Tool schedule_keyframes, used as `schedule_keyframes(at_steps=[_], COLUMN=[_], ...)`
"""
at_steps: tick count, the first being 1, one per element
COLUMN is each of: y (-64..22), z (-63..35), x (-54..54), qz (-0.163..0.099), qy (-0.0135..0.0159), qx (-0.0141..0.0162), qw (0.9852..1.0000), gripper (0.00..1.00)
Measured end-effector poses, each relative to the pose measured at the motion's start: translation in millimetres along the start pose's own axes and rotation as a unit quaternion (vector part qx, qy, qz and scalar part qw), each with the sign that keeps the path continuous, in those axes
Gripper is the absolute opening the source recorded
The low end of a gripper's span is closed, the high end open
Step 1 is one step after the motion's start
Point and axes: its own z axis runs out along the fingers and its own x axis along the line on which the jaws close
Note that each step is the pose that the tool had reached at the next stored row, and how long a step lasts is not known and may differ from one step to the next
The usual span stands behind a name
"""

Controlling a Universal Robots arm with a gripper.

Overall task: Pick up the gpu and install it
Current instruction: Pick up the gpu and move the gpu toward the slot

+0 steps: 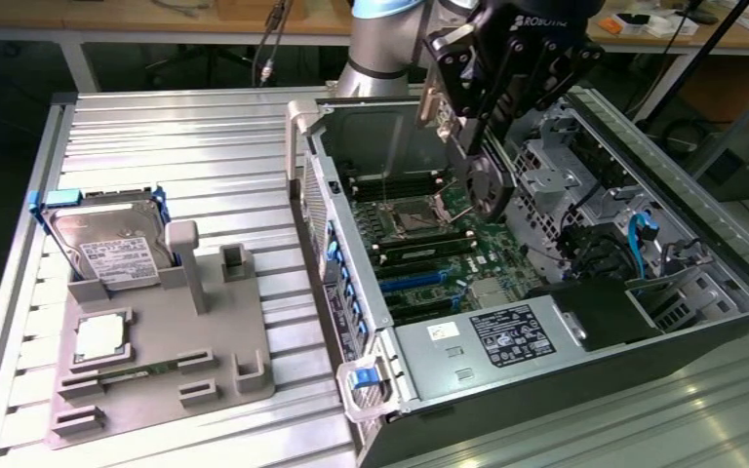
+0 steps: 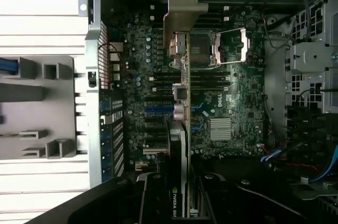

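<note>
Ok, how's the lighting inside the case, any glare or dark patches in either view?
Exterior view: motherboard evenly lit, no glare. Wrist view: table washed out white, the gpu catches light at its bracket, deep shadow around the gripper.

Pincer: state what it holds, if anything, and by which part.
The pincer holds the gpu, clamped across its two faces near the fan, at the end away from its silver bracket, above the open computer case.
</note>
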Motion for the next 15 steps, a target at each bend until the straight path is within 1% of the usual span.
schedule_keyframes(at_steps=[4, 10, 15], y=[0.1, 0.3, 0.4], z=[0.3, 1.0, 1.5], x=[-6.8, -23.0, -34.0], qz=[0.0, 0.0, 0.0], qy=[0.0, 0.0, 0.0], qx=[0.0, 0.0, 0.0], qw=[1.0, 1.0, 1.0], gripper=[0.27, 0.27, 0.27])
